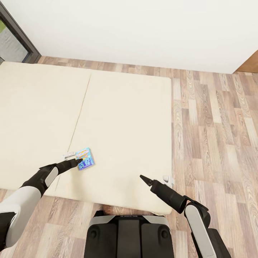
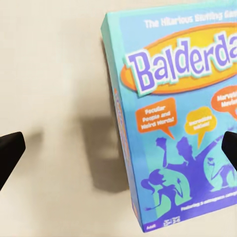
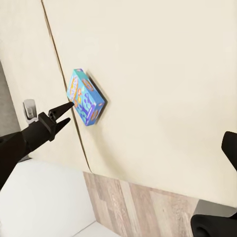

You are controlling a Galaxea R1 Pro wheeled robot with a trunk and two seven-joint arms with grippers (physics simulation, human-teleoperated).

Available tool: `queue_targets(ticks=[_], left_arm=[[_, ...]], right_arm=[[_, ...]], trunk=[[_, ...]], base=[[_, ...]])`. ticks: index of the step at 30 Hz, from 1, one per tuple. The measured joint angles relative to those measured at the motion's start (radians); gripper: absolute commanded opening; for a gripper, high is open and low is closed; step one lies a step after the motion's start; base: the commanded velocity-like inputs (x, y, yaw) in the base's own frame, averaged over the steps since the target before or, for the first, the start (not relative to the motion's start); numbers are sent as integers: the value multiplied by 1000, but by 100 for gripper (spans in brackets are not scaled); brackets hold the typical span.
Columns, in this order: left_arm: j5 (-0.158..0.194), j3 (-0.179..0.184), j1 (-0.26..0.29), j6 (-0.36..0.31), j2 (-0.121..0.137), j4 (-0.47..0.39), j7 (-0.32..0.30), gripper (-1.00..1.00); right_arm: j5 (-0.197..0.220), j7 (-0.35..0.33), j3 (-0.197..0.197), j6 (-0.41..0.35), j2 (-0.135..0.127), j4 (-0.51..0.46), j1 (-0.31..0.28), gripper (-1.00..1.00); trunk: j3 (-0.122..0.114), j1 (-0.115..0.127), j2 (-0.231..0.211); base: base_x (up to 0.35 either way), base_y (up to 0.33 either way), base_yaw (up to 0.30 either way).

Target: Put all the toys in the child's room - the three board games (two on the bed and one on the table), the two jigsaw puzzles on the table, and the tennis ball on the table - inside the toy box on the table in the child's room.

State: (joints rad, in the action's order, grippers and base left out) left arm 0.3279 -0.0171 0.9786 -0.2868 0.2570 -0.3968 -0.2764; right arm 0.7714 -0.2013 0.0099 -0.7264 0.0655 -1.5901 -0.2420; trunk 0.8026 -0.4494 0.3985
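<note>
head view: I'm over the bed, beige mattress, wood floor along its right side, white wall beyond.
blue board game: flat on the mattress near the bed's front edge, just right of the seam between the two mattress halves.
left gripper: tip at the game's left edge; can't tell from here if it touches.
right gripper: low over the front edge of the mattress, well apart from the game, carrying nothing; jaw state I cannot tell here.
left wrist view: blue board game reads "Balderda…", lying on the mattress; my two dark fingertips sit wide apart, so the left pincer is released, the box partly between them.
right wrist view: blue board game beside the seam, left gripper pointing at its edge; right fingertip at the frame edge, state I cannot tell.
</note>
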Motion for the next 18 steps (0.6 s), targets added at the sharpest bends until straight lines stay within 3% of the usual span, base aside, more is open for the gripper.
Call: queue_targets(ticks=[5, 18], left_arm=[[1, 1, 0, 1, 1, -1, -2, 100], [1, 2, 0, 1, 3, -1, -5, 100]], right_arm=[[0, 0, 0, 2, 0, 0, 0, 100], [0, 1, 1, 4, 1, 0, 0, 100]], trunk=[[0, 0, 0], [0, 0, 0]], base=[[0, 41, -116], [0, 118, -233]])
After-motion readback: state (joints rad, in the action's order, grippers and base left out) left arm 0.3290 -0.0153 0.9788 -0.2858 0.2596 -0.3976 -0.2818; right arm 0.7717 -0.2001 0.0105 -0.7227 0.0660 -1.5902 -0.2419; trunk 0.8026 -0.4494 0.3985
